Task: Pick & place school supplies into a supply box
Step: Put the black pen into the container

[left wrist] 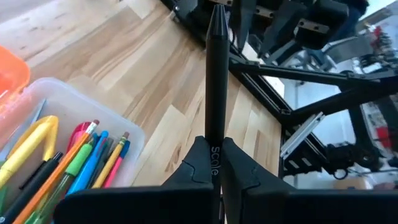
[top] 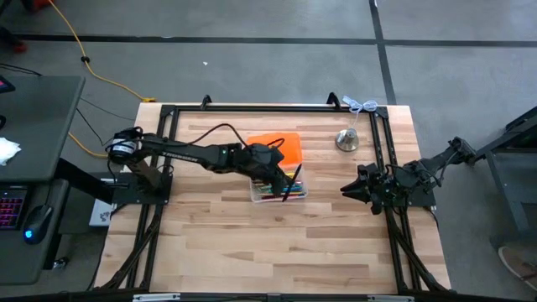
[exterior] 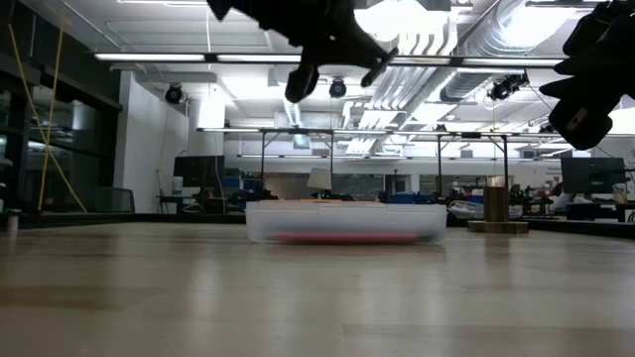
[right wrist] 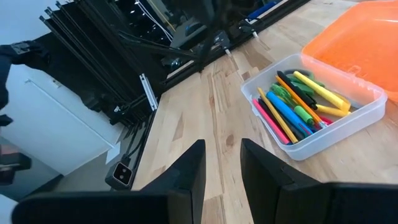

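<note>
The supply box (top: 278,190), clear plastic with its orange lid (top: 281,147) swung open toward the far side, rests on the wooden table near its middle. It holds several coloured pens and pencils (left wrist: 74,165), which also show in the right wrist view (right wrist: 297,106). My left gripper (top: 279,178) hangs over the box's right part, shut on a black pen (left wrist: 216,81). My right gripper (right wrist: 221,168) waits open at the table's right side (top: 352,190), with nothing between its fingers. My left gripper pinches the black pen between its two fingers, at the printed part of the barrel (left wrist: 215,163). The pen lies crosswise to the fingers' line, with one end tilted up. It is lifted clear, over the box's right end and the table beyond.
A silver bell (top: 346,140) stands at the far right of the table, right of the lid. Black frame rails (top: 382,143) run along the table's left, far and right sides. Bare wood (top: 277,252) lies between the box and the near edge.
</note>
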Robot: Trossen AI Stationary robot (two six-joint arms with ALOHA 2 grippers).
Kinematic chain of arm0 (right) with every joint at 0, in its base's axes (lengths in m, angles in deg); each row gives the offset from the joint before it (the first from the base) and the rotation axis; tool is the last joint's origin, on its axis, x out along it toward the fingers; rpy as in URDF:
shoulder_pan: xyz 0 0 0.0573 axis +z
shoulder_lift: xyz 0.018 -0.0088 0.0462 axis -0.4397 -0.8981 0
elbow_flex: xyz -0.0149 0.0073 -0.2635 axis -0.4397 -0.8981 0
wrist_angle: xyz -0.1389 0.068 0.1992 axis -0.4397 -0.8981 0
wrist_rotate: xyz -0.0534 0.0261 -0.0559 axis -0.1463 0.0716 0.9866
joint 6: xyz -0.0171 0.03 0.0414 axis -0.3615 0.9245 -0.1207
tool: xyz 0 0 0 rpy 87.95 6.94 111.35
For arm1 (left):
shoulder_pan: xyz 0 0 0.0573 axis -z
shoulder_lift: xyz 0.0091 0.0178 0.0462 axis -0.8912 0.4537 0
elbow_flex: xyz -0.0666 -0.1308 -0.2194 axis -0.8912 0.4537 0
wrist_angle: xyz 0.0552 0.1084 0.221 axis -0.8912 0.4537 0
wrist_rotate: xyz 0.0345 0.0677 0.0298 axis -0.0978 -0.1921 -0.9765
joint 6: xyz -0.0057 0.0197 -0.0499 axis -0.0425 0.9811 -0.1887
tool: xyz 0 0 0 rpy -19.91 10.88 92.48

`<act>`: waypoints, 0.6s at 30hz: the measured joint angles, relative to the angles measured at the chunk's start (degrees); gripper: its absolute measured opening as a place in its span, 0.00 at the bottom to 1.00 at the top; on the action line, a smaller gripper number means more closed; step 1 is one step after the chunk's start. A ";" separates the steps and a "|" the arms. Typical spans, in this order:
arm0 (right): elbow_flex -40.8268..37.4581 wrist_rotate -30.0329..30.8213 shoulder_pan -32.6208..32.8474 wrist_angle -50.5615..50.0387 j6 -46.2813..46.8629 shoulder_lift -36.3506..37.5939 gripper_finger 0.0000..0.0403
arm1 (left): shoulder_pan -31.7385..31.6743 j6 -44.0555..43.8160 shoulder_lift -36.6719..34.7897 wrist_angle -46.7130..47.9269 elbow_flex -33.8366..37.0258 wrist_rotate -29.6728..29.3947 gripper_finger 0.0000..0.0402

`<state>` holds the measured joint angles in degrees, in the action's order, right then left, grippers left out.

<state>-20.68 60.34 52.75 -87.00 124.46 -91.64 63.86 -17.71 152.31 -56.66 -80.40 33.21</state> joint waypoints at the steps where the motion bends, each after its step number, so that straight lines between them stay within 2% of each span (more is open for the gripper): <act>1: 0.00 0.01 0.01 -0.01 0.00 0.00 0.19 | -0.75 0.04 0.00 -0.81 0.84 1.30 0.09; 11: 0.00 3.19 0.01 -0.01 -0.22 0.00 0.19 | -9.18 5.42 0.00 0.69 4.95 13.08 0.08; 18: 0.00 6.76 -0.01 -0.59 -0.30 0.00 0.19 | -13.95 10.51 0.00 9.85 5.53 16.04 0.10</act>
<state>-20.68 67.10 52.75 -87.59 124.16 -91.64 49.91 -7.19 152.31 -46.81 -74.87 49.25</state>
